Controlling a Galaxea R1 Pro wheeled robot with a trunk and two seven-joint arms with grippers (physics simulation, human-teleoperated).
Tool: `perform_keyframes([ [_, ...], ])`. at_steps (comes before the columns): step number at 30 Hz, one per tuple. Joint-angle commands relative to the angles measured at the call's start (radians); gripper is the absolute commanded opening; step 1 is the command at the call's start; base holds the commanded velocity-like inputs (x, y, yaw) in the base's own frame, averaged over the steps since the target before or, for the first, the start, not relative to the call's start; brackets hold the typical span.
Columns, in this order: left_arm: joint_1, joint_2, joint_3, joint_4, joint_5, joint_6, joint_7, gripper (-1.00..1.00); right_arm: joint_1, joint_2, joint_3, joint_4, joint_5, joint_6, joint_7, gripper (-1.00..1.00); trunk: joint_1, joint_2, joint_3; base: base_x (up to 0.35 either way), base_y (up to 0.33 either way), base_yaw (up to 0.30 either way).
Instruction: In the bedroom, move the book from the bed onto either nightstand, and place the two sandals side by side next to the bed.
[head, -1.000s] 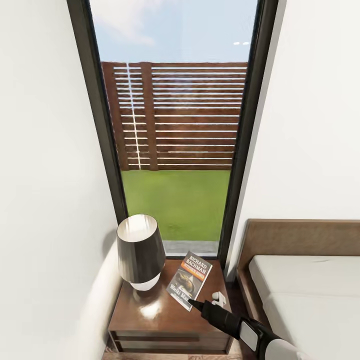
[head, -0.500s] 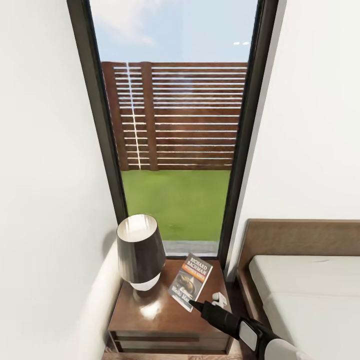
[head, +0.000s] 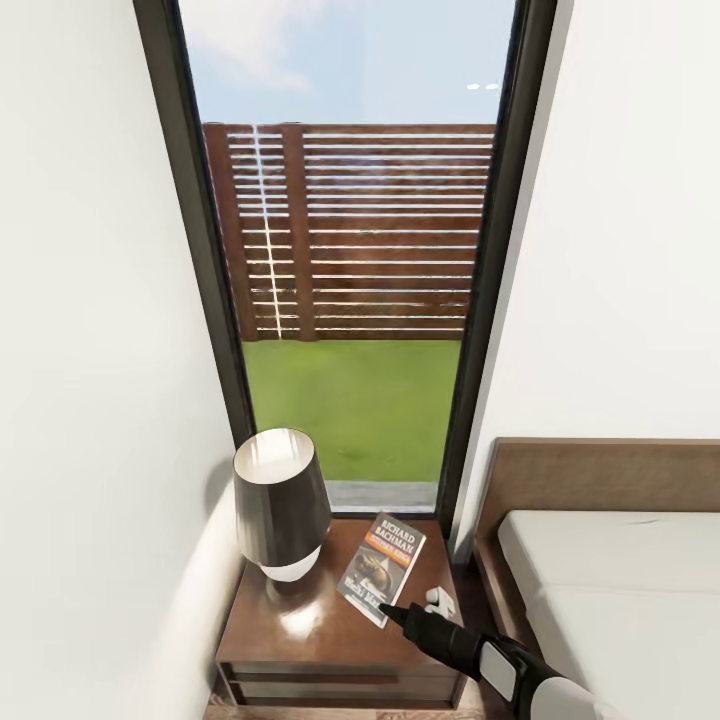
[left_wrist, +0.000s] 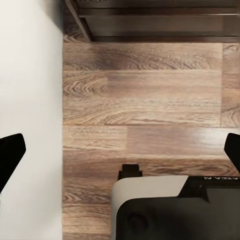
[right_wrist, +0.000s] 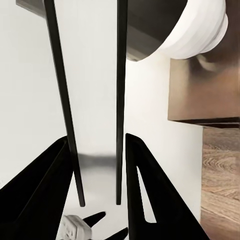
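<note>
centrally, the book (head: 381, 568) is held above the nightstand (head: 300, 625) surface, between the lamp (head: 281, 504) and a small white object (head: 437, 600). right end effector (head: 392, 612), fingers closed on the book's covers in the right wrist view, hovers at the book's near corner, holding the book. left end effector (left_wrist: 120, 150) is wide open above the wood floor (left_wrist: 145, 100). bed (head: 610, 590) stands just beside the nightstand, below the window (head: 350, 250).
</note>
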Motion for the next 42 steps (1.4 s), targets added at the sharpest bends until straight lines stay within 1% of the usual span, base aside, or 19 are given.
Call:
perform_keyframes([
  [1,-0.001,0.0,-0.017,0.0,0.008,-0.003,0.004,1.0,0.0,0.001,-0.003,-0.002,-0.003,0.011,0.001,-1.0,0.004,-0.009,-0.005,0.0,0.0,0.0],
  [4,-0.001,0.0,-0.042,-0.001,0.008,-0.002,0.005,1.0,0.0,0.002,-0.004,-0.002,-0.005,0.02,-0.002,-1.0,0.016,-0.03,-0.015,0.0,0.0,0.0],
  [8,-0.001,0.001,-0.052,-0.001,0.009,-0.002,0.005,1.0,-0.003,0.003,-0.004,-0.003,-0.025,0.051,-0.019,-1.0,0.031,-0.058,-0.027,0.0,0.0,0.0],
  [9,-0.001,0.001,-0.052,-0.001,0.009,-0.002,0.005,1.0,-0.003,0.003,-0.004,-0.003,-0.025,0.051,-0.019,-1.0,0.035,-0.065,-0.03,0.0,0.0,0.0],
  [13,-0.001,0.001,-0.057,-0.001,0.009,-0.001,0.005,1.0,-0.01,0.003,-0.004,-0.003,-0.057,0.075,-0.049,-1.0,0.05,-0.093,-0.043,0.0,0.0,0.0],
  [17,-0.001,0.001,-0.059,-0.001,0.009,-0.001,0.005,1.0,-0.024,0.003,-0.004,-0.003,-0.073,0.086,-0.083,-1.0,0.066,-0.121,-0.055,0.0,0.0,0.0],
  [21,-0.001,0.001,-0.06,-0.001,0.009,-0.001,0.005,1.0,-0.043,0.004,-0.004,-0.002,-0.081,0.1,-0.122,-1.0,0.081,-0.149,-0.068,0.0,0.0,0.0],
  [22,-0.001,0.001,-0.06,-0.001,0.009,-0.001,0.005,1.0,-0.043,0.004,-0.004,-0.002,-0.081,0.1,-0.122,-1.0,0.085,-0.156,-0.071,0.0,0.0,0.0],
  [29,-0.001,0.001,-0.06,-0.001,0.009,-0.002,0.005,1.0,-0.073,0.003,-0.004,-0.007,-0.101,0.199,-0.161,-1.0,0.112,-0.205,-0.093,0.0,0.0,0.0],
  [34,-0.001,0.0,-0.06,-0.002,0.009,-0.002,0.005,1.0,-0.085,0.003,-0.004,-0.01,-0.108,0.224,-0.173,-1.0,0.131,-0.24,-0.109,0.0,0.0,0.0],
  [42,-0.001,0.0,-0.061,-0.002,0.009,-0.003,0.005,1.0,-0.096,0.004,-0.004,-0.01,-0.119,0.245,-0.229,-1.0,0.162,-0.296,-0.134,0.0,0.0,0.0],
])
